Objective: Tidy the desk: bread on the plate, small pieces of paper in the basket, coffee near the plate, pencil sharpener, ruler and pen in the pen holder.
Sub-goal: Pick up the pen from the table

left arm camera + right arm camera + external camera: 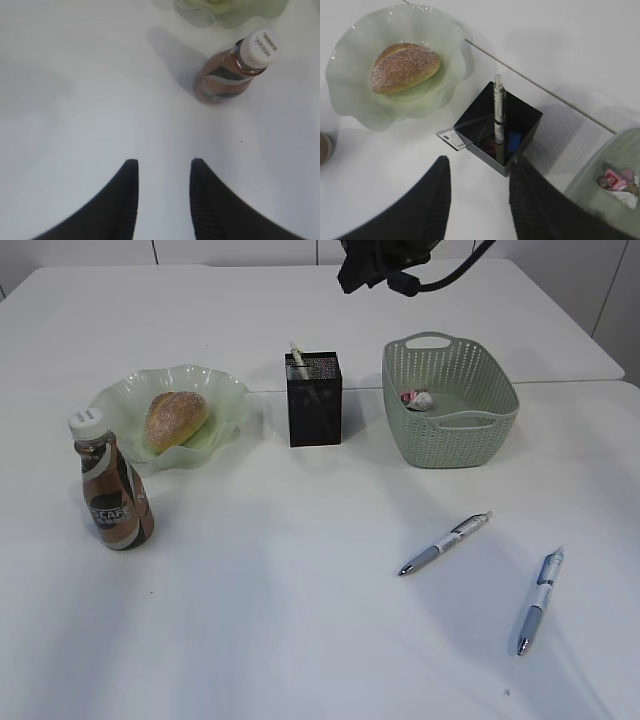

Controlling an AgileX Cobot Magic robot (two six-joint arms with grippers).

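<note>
both pincers (162, 172) (479, 172) hang released and empty, bread (176, 420) on plate (226, 392), coffee (112, 490) at its 7 o'clock.

Pale wall panels (235, 250) at the back — split by thin dark seams.

"scafe" on coffee (112, 502) label, cap print reads "nescafé"

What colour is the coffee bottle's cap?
White, with small dark print on top; the coffee bottle's cap shows best in the left wrist view.
</note>
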